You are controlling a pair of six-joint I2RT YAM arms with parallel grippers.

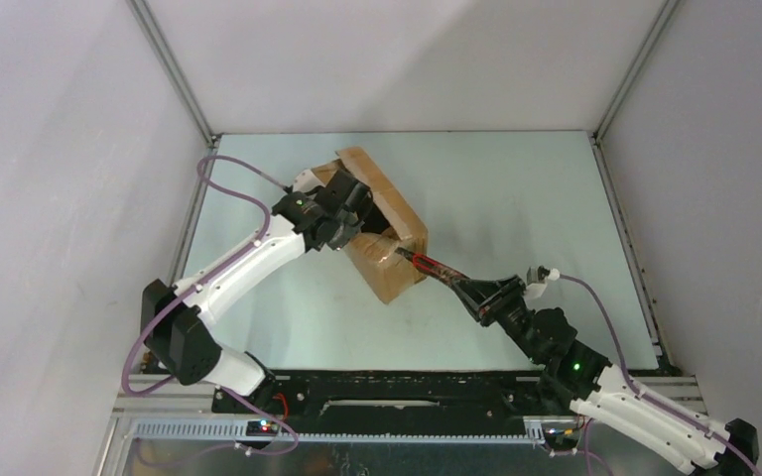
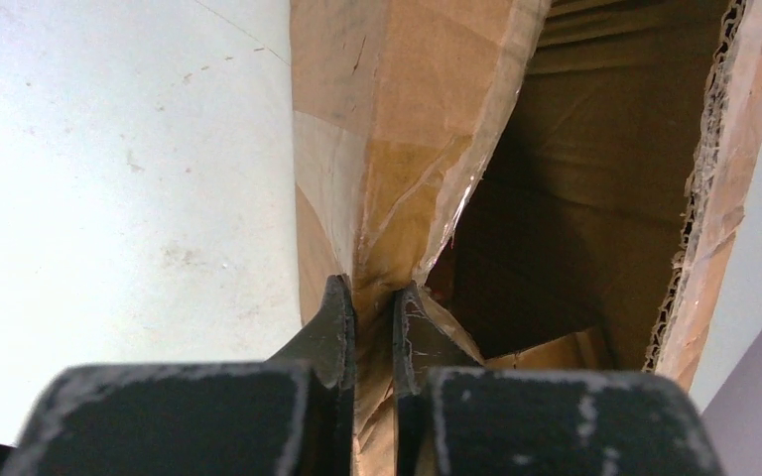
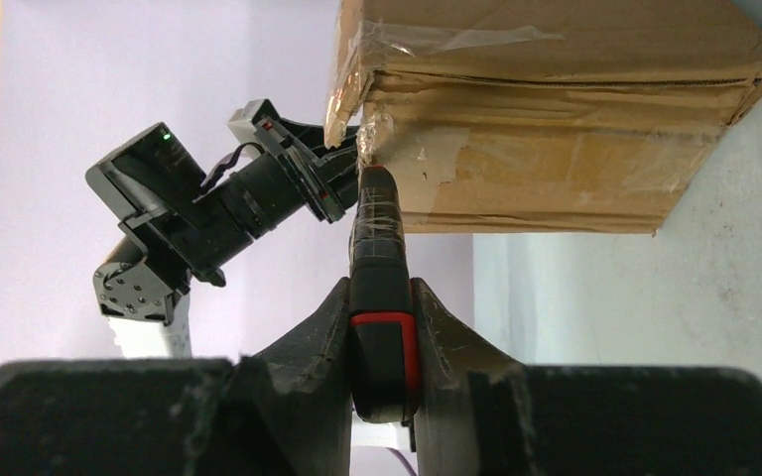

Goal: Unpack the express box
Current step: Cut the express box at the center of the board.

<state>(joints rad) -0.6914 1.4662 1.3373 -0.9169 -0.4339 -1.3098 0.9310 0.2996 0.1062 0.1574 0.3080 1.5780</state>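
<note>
From above, the brown cardboard box (image 1: 389, 260) sits on the pale table (image 1: 516, 198), left of the middle and turned at an angle to the table's edges. The left gripper (image 1: 359, 228) reaches in from the left and meets the box at its top. The right gripper (image 1: 459, 282) comes in from the lower right, clamped on a slim black and red cutter (image 1: 425, 263) whose tip touches the near right side of the box.

In the left wrist view, the left gripper (image 2: 372, 296) is closed tight on the edge of a cardboard flap (image 2: 407, 129), one finger (image 2: 332, 322) on each face of it. The box (image 2: 595, 178) gapes open to the right of that flap (its inside is dark, and nothing in it can be made out). A torn corrugated edge runs down the far right, and a strip of clear tape (image 2: 466, 188) clings to the flap's edge. The table (image 2: 109, 178) lies to the left.

In the right wrist view, the right gripper (image 3: 381, 296) squeezes the cutter (image 3: 377, 238) by its handle, the cutter standing straight up between the fingers (image 3: 322, 327). Its tip touches the lower left corner of the box (image 3: 575, 149), where crumpled tape (image 3: 437, 40) wraps the edges. The left arm (image 3: 208, 213) reaches that same corner from the left
</note>
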